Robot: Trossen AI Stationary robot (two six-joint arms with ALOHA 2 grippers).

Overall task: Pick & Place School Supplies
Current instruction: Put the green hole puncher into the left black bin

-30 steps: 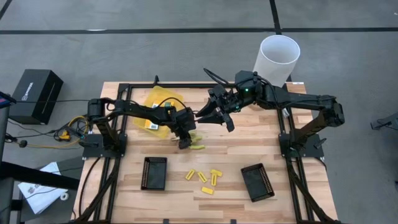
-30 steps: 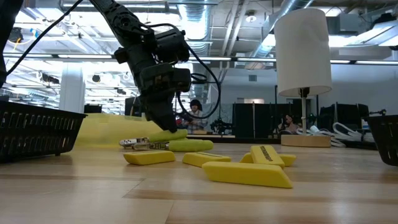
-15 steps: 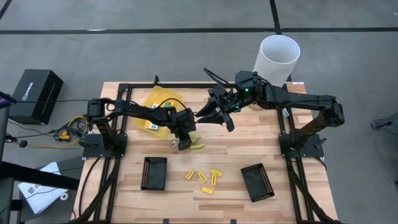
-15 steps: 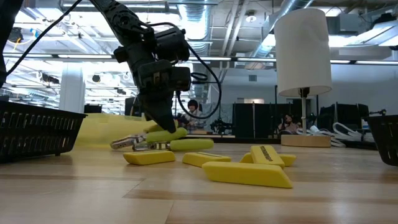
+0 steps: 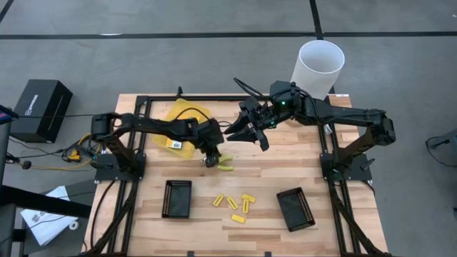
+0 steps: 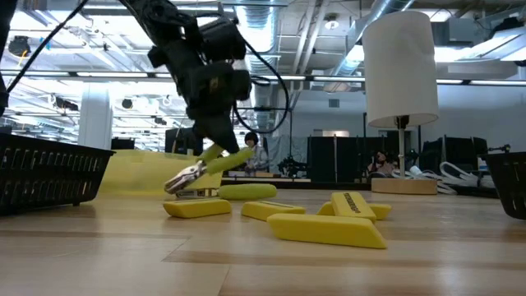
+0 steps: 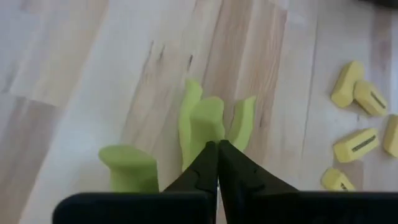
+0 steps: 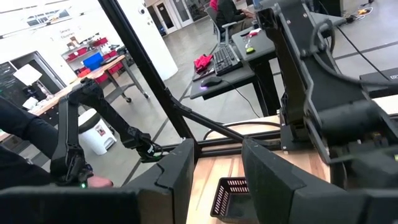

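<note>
The left end effector (image 5: 209,160) sits near the table (image 5: 278,163) centre, holding the plier-like tool (image 6: 207,168) tilted above the surface. The stubby pieces (image 5: 235,205) lie nearer the front edge, between two trays (image 5: 177,198) (image 5: 295,208). The container (image 5: 178,123) lies behind the left end effector. The right end effector (image 5: 246,134) hangs above the rear centre.
</note>
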